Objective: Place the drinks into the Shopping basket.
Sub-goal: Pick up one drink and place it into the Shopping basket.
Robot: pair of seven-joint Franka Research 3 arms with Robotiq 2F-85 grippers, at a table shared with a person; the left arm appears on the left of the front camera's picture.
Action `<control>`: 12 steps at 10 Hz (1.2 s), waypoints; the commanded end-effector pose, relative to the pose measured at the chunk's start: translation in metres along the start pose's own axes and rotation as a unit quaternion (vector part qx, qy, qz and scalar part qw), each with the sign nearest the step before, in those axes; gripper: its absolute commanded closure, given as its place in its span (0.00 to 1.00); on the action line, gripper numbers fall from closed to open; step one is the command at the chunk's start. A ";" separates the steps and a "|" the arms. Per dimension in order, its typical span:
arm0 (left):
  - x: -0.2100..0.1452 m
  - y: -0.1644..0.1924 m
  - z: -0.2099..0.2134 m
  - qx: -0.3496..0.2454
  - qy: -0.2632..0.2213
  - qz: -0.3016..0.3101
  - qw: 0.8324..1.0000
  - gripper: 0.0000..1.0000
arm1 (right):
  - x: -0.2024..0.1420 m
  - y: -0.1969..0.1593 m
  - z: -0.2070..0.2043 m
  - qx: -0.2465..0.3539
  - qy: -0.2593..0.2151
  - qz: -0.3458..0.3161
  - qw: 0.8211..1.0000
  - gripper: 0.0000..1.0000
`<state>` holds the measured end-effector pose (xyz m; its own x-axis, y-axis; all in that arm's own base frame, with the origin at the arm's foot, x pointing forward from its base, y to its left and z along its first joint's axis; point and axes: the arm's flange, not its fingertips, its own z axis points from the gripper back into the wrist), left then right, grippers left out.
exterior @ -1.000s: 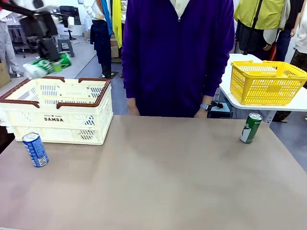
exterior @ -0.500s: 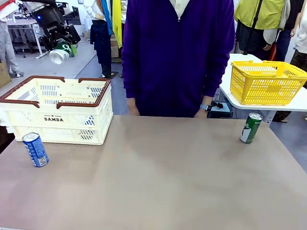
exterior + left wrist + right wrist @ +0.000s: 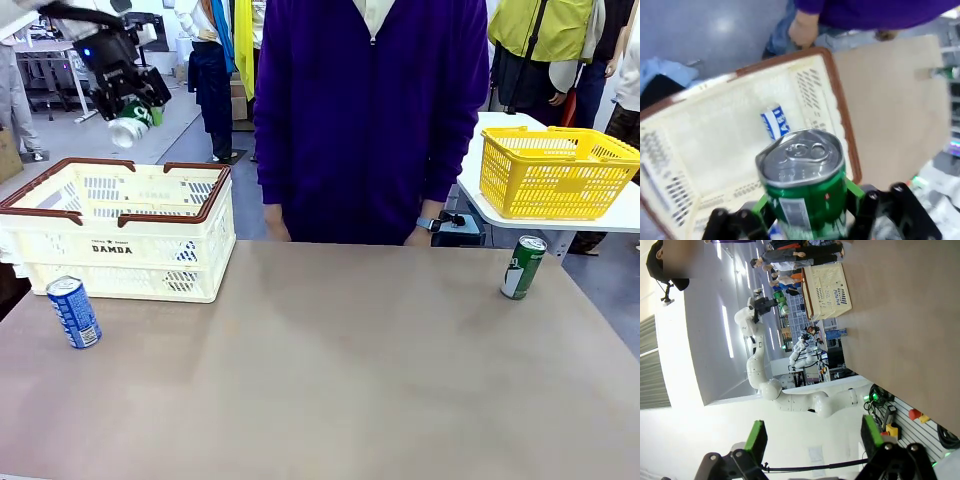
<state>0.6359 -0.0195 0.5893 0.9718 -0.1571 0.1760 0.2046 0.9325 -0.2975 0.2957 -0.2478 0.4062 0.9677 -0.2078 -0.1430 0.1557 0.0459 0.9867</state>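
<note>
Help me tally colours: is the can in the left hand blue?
No, the left hand grips a green can with a silver top, above the basket.

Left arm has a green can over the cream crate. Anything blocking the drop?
Nothing visible blocks it. The green aluminium can in the left gripper hangs above the open cream-white slotted plastic basket. A blue-and-white can lies inside, possibly under the drop.
</note>
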 end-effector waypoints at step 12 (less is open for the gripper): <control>-0.037 0.059 -0.167 0.084 -0.002 0.056 0.995 1.00 | -0.001 0.002 0.000 -0.004 0.000 0.002 1.000 0.00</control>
<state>0.6280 -0.0121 0.3976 0.9846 -0.0683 0.1608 0.0972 0.9790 -0.1790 0.2957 -0.2478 0.4062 0.9677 -0.2078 -0.1430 0.1557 0.0460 0.9867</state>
